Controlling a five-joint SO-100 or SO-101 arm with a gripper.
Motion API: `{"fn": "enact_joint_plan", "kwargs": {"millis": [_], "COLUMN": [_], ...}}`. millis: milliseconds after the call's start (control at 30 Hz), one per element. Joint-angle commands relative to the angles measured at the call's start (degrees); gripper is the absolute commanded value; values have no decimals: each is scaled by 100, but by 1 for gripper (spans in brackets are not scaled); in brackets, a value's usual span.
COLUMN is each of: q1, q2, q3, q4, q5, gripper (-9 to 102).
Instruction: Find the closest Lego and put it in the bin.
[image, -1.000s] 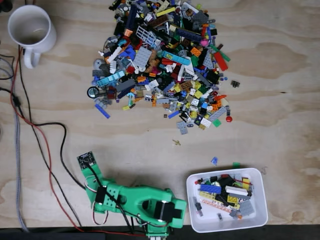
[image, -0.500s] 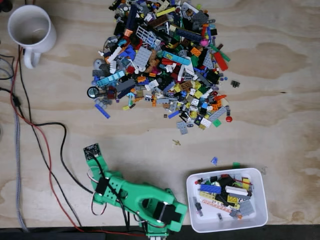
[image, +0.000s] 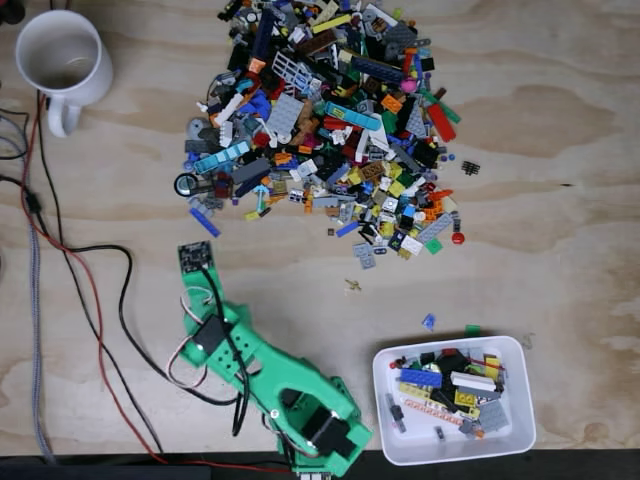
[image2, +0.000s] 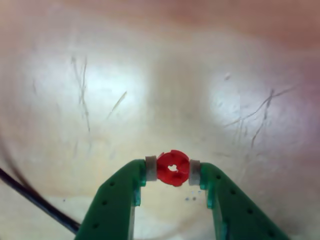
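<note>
Red round Lego (image2: 173, 168) is sitting pinched between the gripper (image2: 172, 170) pads, over bare wood left of the bin (image: 455, 445). Grip is looking thin, possibly edge-only; blur is hiding detail. A swing binward risks flicking it loose.

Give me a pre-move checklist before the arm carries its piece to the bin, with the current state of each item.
1. Piece held: ok. The pincer is shut on a red round Lego piece, pinched from both sides in the wrist view.
2. Piece lifted off the table: ok.
3. Bin upright and open: ok.
4. Room in the bin: ok, bare floor shows at its near edge.
5. Route to the bin: ok, apart from a few small loose pieces beside it.
6. Cables away from the route: ok, they lie left of the arm in the fixed view.
</note>
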Motion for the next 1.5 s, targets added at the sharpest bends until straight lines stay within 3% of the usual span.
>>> {"fn": "enact_joint_plan", "kwargs": {"millis": [0, 233, 433, 967, 1133, 1267, 1333, 1467], "q1": [2382, 6100, 8411, 12015, 12665, 12524, 12111, 10397], "q2": [0, -325, -237, 668, 800, 870, 835, 765], "q3": [-773, -1099, -1230, -1503, -1292, -1011, -976, -1046], "q4": [88, -35, 237, 1187, 967, 396, 132, -396], "q5": [-791, -2127, -2751, -3894, -4140, -3920, -3612, -2918], "gripper": [10, 10, 11, 10, 20, 26, 27, 17]}}
